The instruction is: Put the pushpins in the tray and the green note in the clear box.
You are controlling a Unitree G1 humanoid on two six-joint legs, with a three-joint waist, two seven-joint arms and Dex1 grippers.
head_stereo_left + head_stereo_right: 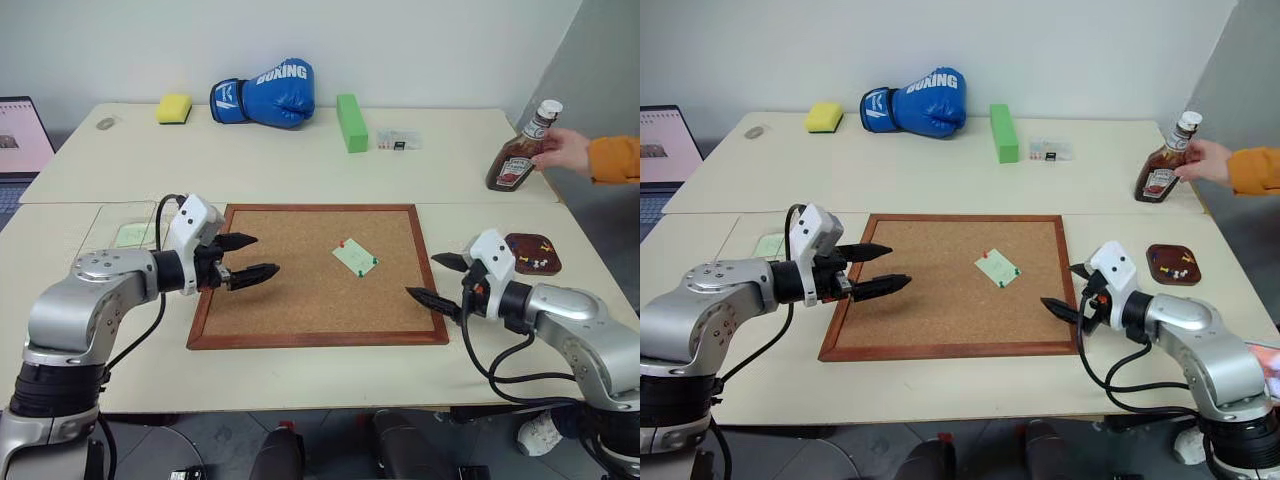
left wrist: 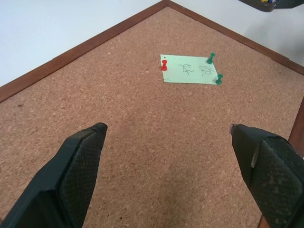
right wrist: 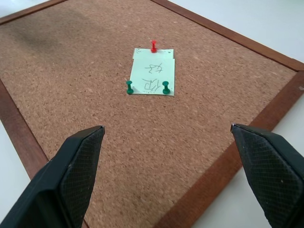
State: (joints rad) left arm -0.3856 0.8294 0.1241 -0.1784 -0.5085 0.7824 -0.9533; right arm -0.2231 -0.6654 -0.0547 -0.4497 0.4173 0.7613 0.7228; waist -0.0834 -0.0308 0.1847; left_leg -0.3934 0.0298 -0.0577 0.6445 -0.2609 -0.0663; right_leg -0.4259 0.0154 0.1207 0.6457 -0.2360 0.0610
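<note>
A pale green note [image 1: 355, 257] lies on the corkboard [image 1: 300, 300], right of its middle. One red pushpin [image 3: 154, 45] and two green pushpins [image 3: 129, 86] hold it down by its corners. My left gripper [image 1: 266, 254] hovers open over the board's left part, pointing toward the note. At the board's right edge my right gripper [image 1: 420, 275] is open too and also faces the note. Neither has anything between its fingers. The dark brown tray [image 1: 522, 243] sits right of the board with several pins in it. The clear box [image 1: 100, 215] stands left of the board with a pale green slip inside.
On the far table a person's hand [image 1: 566, 150] holds a ketchup bottle [image 1: 518, 152] at the back right. Along the back are a yellow sponge [image 1: 173, 108], a blue boxing glove [image 1: 265, 93], a green block [image 1: 351, 123] and a small clear packet [image 1: 398, 139]. A laptop [image 1: 20, 135] stands at far left.
</note>
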